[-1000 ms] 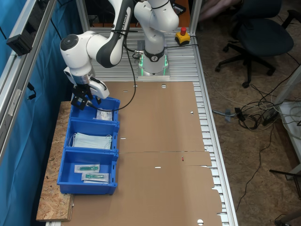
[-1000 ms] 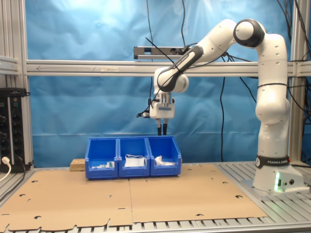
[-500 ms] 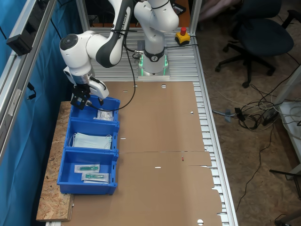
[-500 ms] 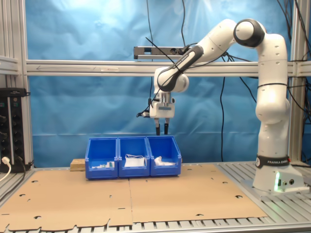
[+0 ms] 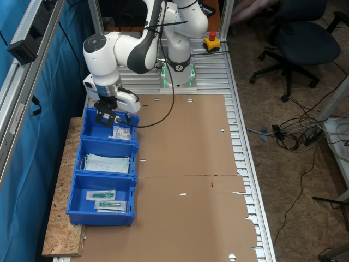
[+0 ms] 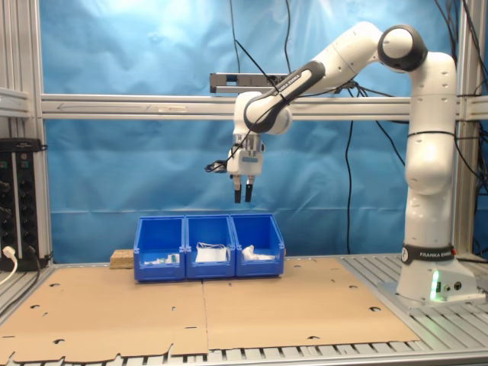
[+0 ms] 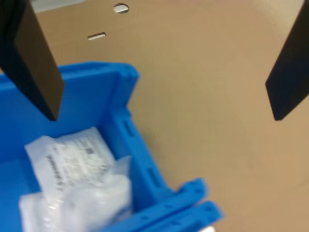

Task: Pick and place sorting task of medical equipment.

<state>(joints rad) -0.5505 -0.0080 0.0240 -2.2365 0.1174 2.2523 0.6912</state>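
Small white packets, the medical equipment (image 5: 121, 132), lie in the blue bin (image 5: 85, 123) closest to the robot base; they also show in the second exterior view (image 6: 256, 254) and in the wrist view (image 7: 77, 179). My gripper (image 5: 107, 117) hangs open and empty high above that bin's edge, on the cardboard side. In the second exterior view the gripper (image 6: 242, 197) sits well above the bin row. In the wrist view the gripper (image 7: 164, 115) has its black fingers (image 7: 34, 63) wide apart, over the bin's corner (image 7: 120, 72) and bare cardboard.
Three blue bins stand in a row. The middle one holds light-blue masks (image 5: 107, 163); the end one holds teal items in pouches (image 5: 106, 200). A cardboard sheet (image 5: 185, 164) covers the table. A chipboard (image 5: 60, 229) lies under the bins. A blue curtain (image 6: 152, 152) hangs behind.
The gripper has risen and shifted from over the bin toward the cardboard side, rightward in the first exterior view and leftward in the second. It has opened wider. The packets have not moved.
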